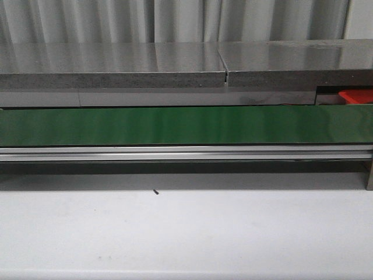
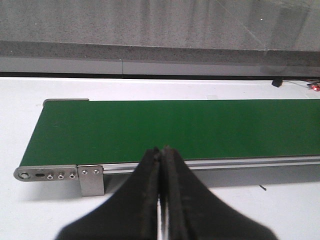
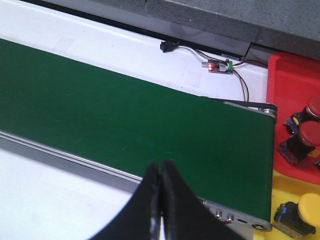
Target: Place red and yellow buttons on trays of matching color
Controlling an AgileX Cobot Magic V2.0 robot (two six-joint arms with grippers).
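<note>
Right wrist view: past the end of the green conveyor belt (image 3: 150, 130) sits the red tray (image 3: 287, 82), holding two red buttons (image 3: 306, 136), one just beside the other. Touching its near edge lies a yellow tray (image 3: 295, 192) with one yellow button (image 3: 307, 209) in it. A small lit circuit board (image 3: 218, 66) with wires rests on the white tabletop (image 3: 130, 55) behind the belt. The belt itself carries nothing. The right pincer (image 3: 160, 185) is clenched over the belt's rail; the left pincer (image 2: 161, 170) is likewise clenched, grasping nothing, near the belt's other end.
</note>
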